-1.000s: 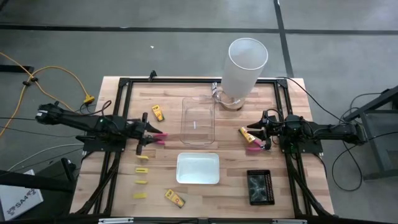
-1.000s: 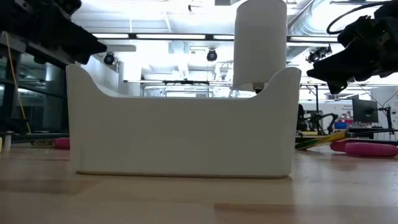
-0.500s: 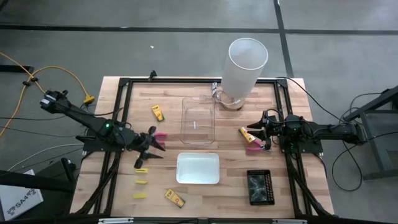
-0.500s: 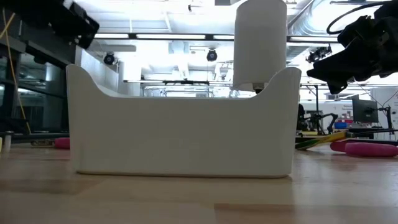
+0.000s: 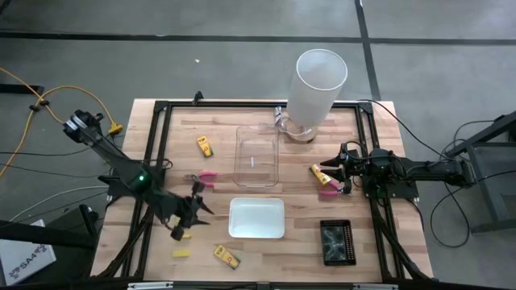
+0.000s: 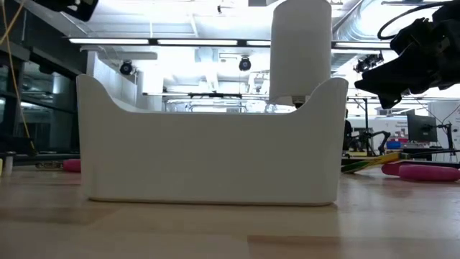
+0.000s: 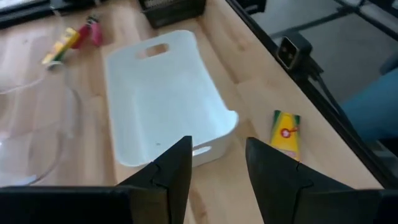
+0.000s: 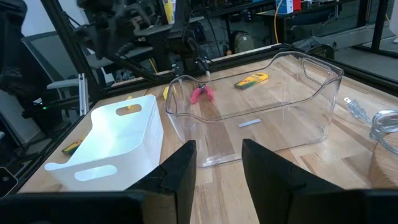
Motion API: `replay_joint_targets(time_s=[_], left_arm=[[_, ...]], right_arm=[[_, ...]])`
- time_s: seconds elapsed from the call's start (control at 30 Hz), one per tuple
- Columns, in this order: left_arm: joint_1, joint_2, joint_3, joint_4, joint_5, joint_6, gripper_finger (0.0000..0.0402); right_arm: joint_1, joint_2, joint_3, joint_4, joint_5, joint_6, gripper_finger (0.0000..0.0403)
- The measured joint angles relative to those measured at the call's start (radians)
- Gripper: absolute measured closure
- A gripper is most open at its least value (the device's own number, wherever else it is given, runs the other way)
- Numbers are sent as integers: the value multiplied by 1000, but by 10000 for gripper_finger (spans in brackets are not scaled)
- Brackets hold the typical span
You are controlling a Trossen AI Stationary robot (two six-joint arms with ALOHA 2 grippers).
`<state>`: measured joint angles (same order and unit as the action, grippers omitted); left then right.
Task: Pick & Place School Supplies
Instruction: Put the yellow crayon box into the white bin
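School supplies lie scattered on the wooden table (image 5: 379,242). Yellow-orange packet (image 5: 205,146) at ten o'clock of the clear tray (image 5: 257,155), long axis running eleven to five. Second packet (image 5: 226,256) at seven o'clock of the white tray (image 5: 256,217), same slant. Pink-handled pliers (image 5: 204,178) just left of the clear tray, long axis nine to three. Another packet (image 5: 320,173) and pink tool (image 5: 328,192) beside the right gripper (image 5: 340,178), fingers apart, holding nothing. Left gripper (image 5: 196,213) at nine o'clock of the white tray, fingers apart, empty. Both trays empty, as far as can be seen. Tall white cylinder (image 5: 317,89) at one o'clock of the clear tray; black tray (image 5: 337,242) at four o'clock of the white one.
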<state>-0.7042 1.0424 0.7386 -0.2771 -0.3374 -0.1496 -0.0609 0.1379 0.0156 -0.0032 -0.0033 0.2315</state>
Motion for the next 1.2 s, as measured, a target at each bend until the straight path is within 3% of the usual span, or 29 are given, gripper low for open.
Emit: replay_joint_targets(time_s=[0.37,0.67,1.07,1.2], left_arm=[[-101,144,85,-9,-44,-40,258],[-119,223,145,-68,-43,-92,258],[-123,324,162,-70,-8,-107,258],[-108,387,204,-89,51,-118,258]], right_arm=[[0,0,0,0,0,0,282],[0,0,0,0,0,0,282],[0,0,0,0,0,0,282],[0,0,0,0,0,0,282]])
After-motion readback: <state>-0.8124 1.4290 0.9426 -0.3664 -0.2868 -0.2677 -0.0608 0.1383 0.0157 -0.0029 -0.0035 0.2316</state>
